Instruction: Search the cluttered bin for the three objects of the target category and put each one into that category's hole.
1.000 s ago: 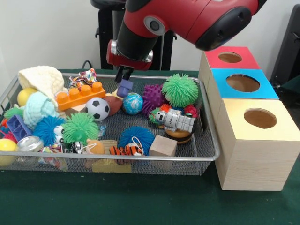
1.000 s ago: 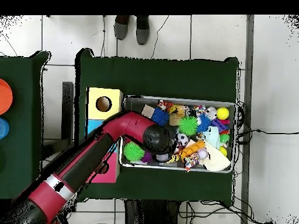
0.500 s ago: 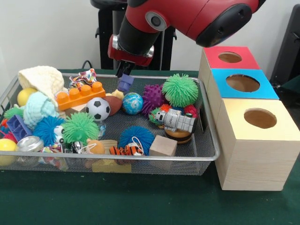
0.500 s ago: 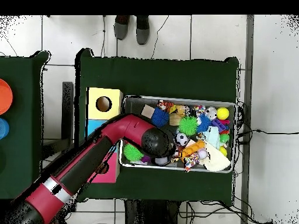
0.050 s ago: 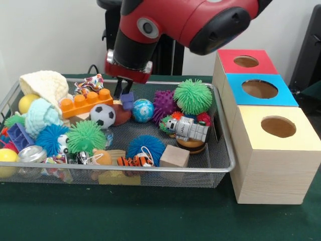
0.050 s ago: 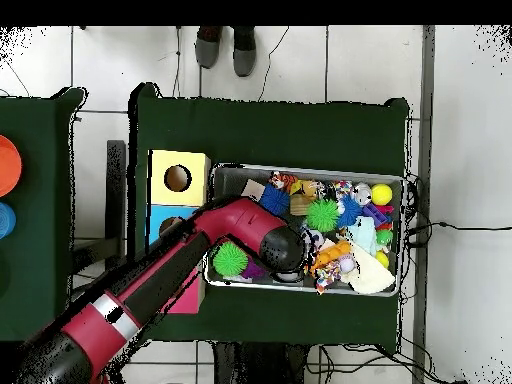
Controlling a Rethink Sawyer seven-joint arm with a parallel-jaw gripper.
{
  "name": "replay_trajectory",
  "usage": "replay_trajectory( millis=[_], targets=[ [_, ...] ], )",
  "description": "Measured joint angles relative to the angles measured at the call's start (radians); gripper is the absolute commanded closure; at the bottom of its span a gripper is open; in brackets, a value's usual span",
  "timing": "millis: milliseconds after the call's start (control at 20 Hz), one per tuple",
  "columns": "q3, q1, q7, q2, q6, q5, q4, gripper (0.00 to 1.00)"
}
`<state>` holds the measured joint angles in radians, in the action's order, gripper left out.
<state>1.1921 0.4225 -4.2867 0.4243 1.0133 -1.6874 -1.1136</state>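
Reaching down over the wire bin, red arm is hanging above the back-left toys w/ gripper seemingly clamping a small purple block, just beside the football & globe ball; grip partly hidden

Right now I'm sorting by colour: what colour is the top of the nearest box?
Yellow, the box shows best in the front view.
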Motion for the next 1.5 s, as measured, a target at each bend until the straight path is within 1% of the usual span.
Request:
replay_trajectory(
  millis=[250, 400, 1200, 1500],
  targets=[
    [-0.014, -0.021, 0.0, 0.0, -0.053, 0.031, 0.0, 0.0],
    [-0.018, -0.023, 0.0, 0.0, -0.063, 0.035, 0.0, 0.0],
    [-0.018, -0.026, 0.0, 0.0, -0.063, 0.03, 0.002, 0.0],
    [-0.002, -0.049, 0.0, 0.001, -0.063, 0.001, 0.036, 0.0]
  ],
)
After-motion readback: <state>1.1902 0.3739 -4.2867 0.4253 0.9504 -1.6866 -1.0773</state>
